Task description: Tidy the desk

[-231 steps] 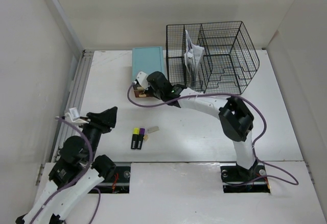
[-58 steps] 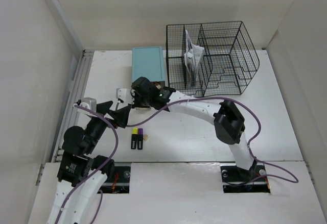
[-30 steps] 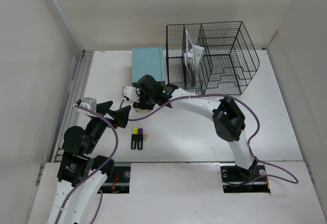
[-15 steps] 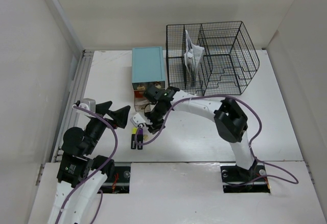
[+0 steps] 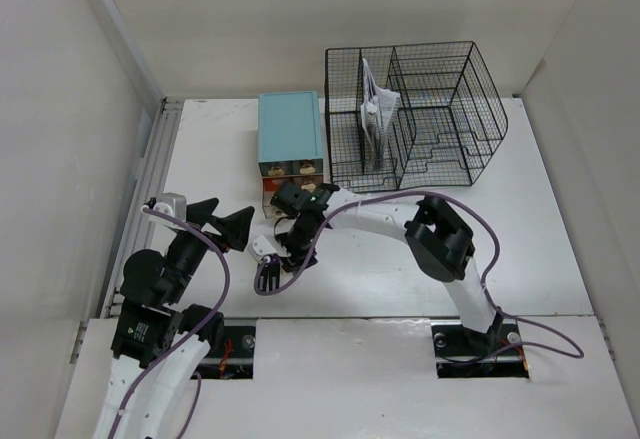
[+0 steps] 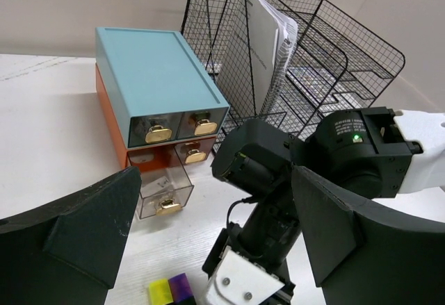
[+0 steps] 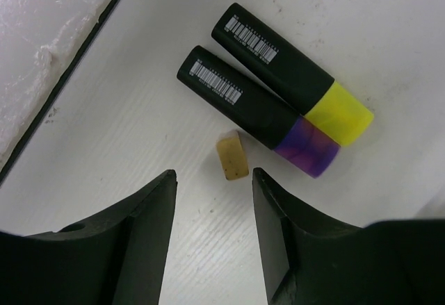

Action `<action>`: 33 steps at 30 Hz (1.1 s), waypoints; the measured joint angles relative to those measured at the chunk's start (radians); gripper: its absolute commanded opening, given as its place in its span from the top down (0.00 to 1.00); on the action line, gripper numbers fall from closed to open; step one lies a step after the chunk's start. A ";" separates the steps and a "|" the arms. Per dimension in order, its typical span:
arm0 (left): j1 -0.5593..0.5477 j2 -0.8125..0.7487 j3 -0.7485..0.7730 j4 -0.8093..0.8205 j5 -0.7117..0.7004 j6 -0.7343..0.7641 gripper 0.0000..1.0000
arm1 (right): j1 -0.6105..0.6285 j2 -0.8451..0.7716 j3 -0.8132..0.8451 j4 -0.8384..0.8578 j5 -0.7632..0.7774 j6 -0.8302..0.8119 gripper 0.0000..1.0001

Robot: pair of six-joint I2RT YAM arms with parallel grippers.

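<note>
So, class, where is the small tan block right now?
The small tan block lies on the desk in the right wrist view, beside the purple-capped marker, just ahead of the open right gripper.

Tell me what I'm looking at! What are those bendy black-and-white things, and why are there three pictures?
Those are two robot arms bolted to a white desk, each ending in a two-finger claw called a gripper. One picture looks down from above; the other two come from cameras on the wrists, so the dark shapes are the fingers up close. On the desk stand a teal-topped drawer box, one clear drawer pulled out, and a black wire rack holding papers. A yellow-capped highlighter and a purple-capped highlighter lie side by side with a small tan piece next to them. The right gripper hangs open over that piece; the left gripper is open too. Neither holds anything.
</note>
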 measured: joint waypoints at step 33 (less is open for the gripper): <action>0.000 -0.013 0.000 0.000 0.000 0.000 0.12 | 0.015 -0.091 -0.006 0.241 0.272 0.285 1.00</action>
